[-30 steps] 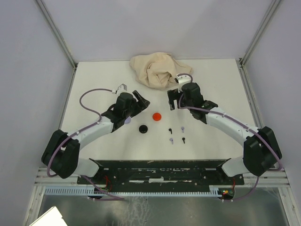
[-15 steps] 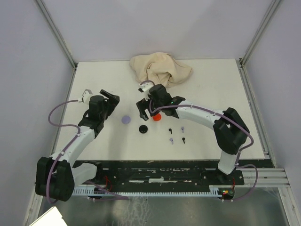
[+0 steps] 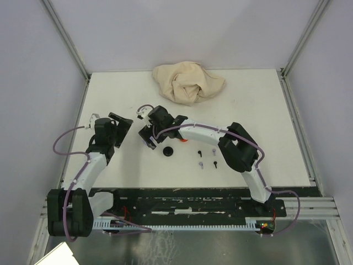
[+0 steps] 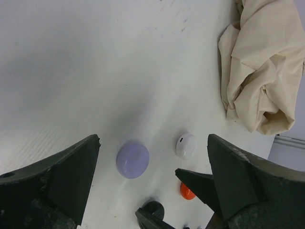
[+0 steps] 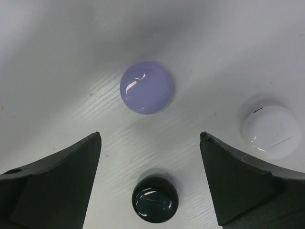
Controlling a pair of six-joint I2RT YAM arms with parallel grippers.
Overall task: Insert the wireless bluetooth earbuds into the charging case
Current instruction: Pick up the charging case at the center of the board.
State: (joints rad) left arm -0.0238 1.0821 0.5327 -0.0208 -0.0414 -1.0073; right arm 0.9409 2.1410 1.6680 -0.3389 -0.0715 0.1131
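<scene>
On the white surface (image 3: 265, 110), four earbuds (image 3: 200, 152) lie in a loose cluster to the right of the right tool (image 3: 148, 138) and nearer the arm bases. They are well apart from it and farther again from the left tool (image 3: 122, 120). Both tools have their jaws spread wide and hold nothing. In the right wrist view, the black case (image 5: 155, 199) sits between the right tool's spread fingers. The lavender case (image 5: 147, 87) lies just beyond the fingertips, and the white case (image 5: 270, 131) sits beside one finger. From above, the right tool covers the lavender and white cases, and the arm leaves only a sliver of the red case (image 4: 187, 192). The earbuds appear whole only from above, too small for sure colours: two look dark, two pale. A crumpled beige cloth (image 3: 187, 81) lies at the far edge.
</scene>
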